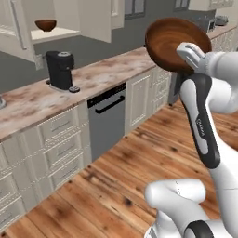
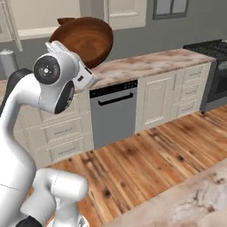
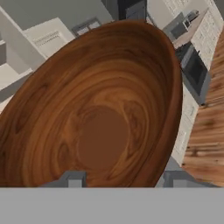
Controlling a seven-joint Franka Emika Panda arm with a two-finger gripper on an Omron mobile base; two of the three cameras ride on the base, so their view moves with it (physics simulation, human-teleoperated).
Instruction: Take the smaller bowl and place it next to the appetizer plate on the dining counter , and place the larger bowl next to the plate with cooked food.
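The larger bowl [image 1: 168, 41] [image 2: 88, 39] [image 3: 100, 109], deep brown wood with clear grain, hangs tilted in the air above the floor. My gripper [image 1: 185, 52] [image 3: 124, 181] is shut on its rim, one fingertip [image 3: 73, 179] inside and the other outside. The smaller bowl [image 1: 45, 24], dark reddish-brown, stands on a shelf in the open wall cabinet at the far left. A corner of the dining counter [image 2: 190, 199] shows close by at the lower right. The appetizer plate and the plate with cooked food are out of view.
A black coffee machine [image 1: 60, 69] stands on the marbled wall counter [image 1: 107, 74]. Below it are cream drawers and a grey dishwasher [image 2: 114, 113]. A stove [image 2: 217, 71] is at the far right. Wooden floor [image 2: 146, 159] lies between the two counters.
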